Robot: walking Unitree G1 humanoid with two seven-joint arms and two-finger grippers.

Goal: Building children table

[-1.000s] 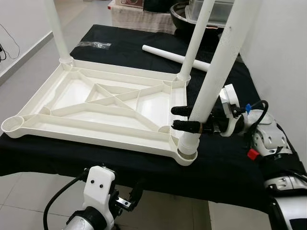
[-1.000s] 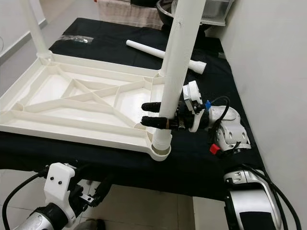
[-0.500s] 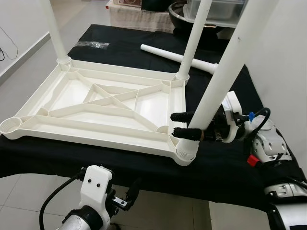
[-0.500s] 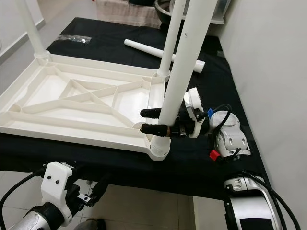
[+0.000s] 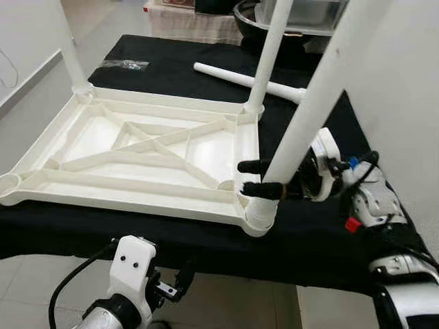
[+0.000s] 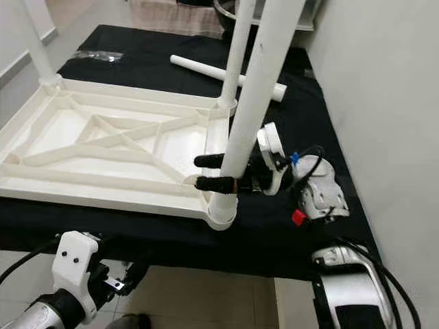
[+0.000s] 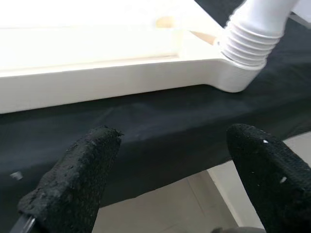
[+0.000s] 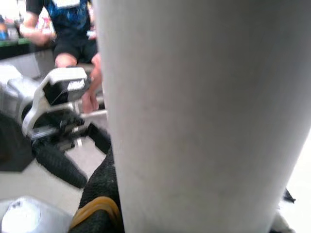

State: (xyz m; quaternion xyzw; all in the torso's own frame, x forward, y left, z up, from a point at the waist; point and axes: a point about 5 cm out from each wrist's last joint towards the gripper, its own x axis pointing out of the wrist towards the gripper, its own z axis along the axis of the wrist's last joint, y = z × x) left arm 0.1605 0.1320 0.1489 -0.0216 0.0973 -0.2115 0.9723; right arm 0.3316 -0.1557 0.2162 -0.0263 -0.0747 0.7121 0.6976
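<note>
The white table top (image 5: 103, 133) lies upside down on a black-covered table (image 5: 322, 247). Two white legs stand in its far corners, one on the left (image 5: 68, 48) and one on the right (image 5: 269, 55). A third leg (image 5: 312, 110) leans in the near right corner socket (image 5: 259, 218), its ribbed base (image 7: 252, 41) seated there. My right gripper (image 5: 264, 177) is shut on this leg just above the socket. A fourth leg (image 5: 236, 77) lies loose on the cloth at the back. My left gripper (image 7: 170, 165) hangs open below the table's front edge, holding nothing.
The near left corner socket (image 5: 8, 184) holds no leg. A clear plastic bag (image 5: 127, 65) lies on the cloth at the far left. A dark bowl (image 5: 250, 14) stands behind the table. A white wall (image 5: 411, 82) is close on the right. A person (image 8: 73, 29) sits beyond.
The whole picture has shifted, so the camera has moved. My right gripper keeps its hold on the near right leg, which now leans a little more to the right.
</note>
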